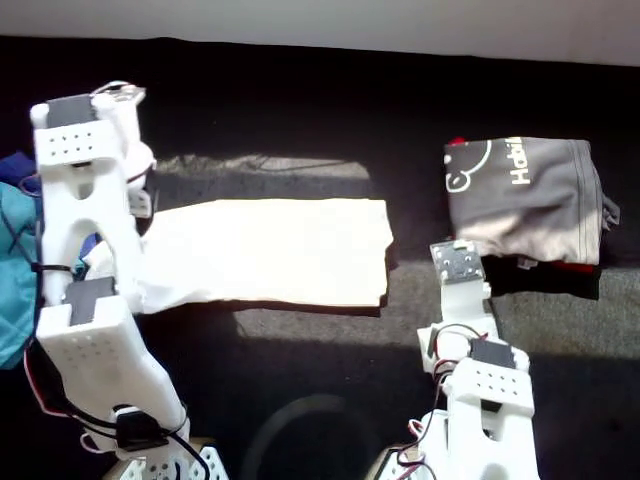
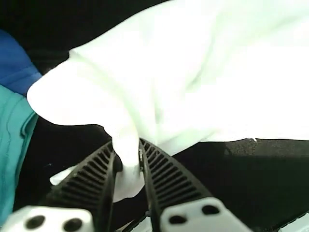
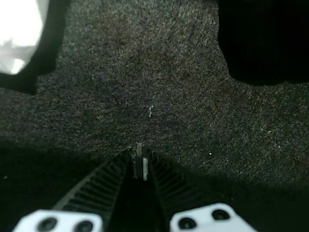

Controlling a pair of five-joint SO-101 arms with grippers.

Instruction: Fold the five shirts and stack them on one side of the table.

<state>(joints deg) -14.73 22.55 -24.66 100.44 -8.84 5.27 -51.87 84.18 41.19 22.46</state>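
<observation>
High view: left gripper [image 2: 126,152] pinches white shirt's [image 1: 270,250] 9 o'clock edge, right gripper [image 3: 139,158] closed empty at 5 o'clock, folded grey shirt [image 1: 525,200] at 2 o'clock.

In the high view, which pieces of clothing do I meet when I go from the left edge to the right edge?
Teal cloth shirt → blue cloth shirt → flat white cloth shirt → folded grey cloth shirt.

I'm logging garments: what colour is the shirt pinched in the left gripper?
White; the cloth shirt in the left gripper shows best in the left wrist view.
</observation>
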